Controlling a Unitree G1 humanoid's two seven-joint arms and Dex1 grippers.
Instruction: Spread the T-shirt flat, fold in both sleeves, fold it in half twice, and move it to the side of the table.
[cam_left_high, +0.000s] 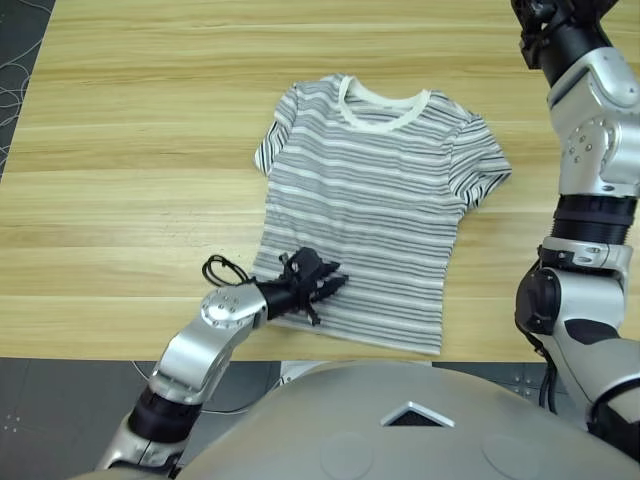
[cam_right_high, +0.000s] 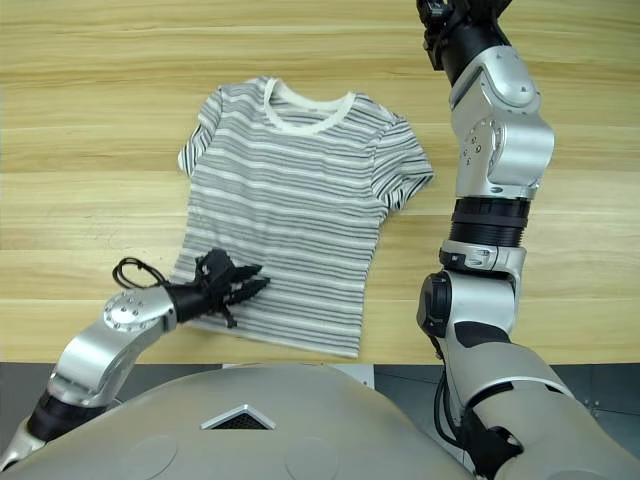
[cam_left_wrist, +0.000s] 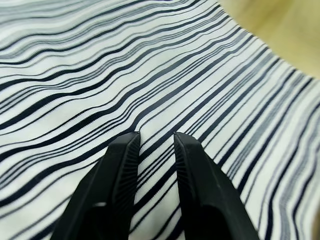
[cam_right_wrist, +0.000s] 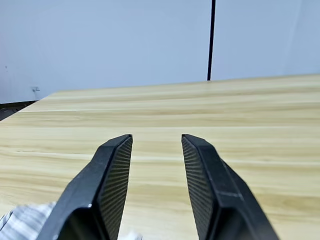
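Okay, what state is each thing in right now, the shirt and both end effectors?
T-shirt: laid out mostly flat, front up, sleeves not folded in.
Left end effector: open narrowly, low over the T-shirt's lower corner.
Right end effector: open, raised above the far table.

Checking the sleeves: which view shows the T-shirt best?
The left eye view: the whole T-shirt lies flat, both sleeves out. The right eye view shows the same. The left wrist view has striped cloth close up, the right wrist view a corner.
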